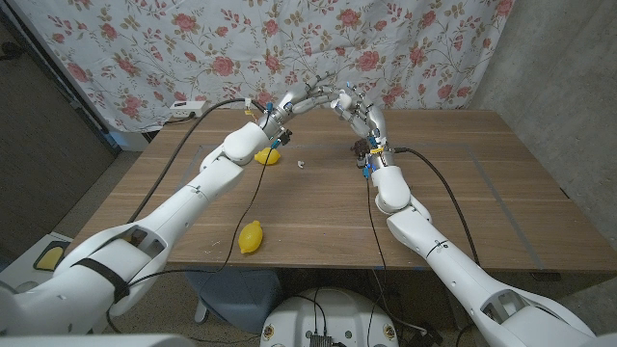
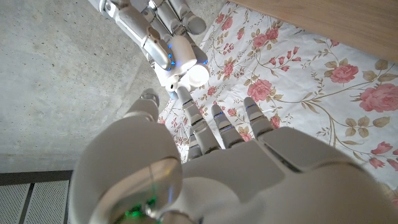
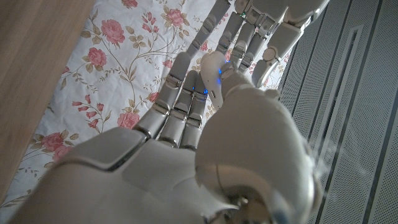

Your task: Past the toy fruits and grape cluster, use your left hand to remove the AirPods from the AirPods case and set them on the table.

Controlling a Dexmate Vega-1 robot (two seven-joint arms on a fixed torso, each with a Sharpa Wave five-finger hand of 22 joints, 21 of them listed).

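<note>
White speck (image 1: 302, 164) on the table (image 1: 482, 212): too small to tell; grapes half-hidden behind right wrist.
</note>
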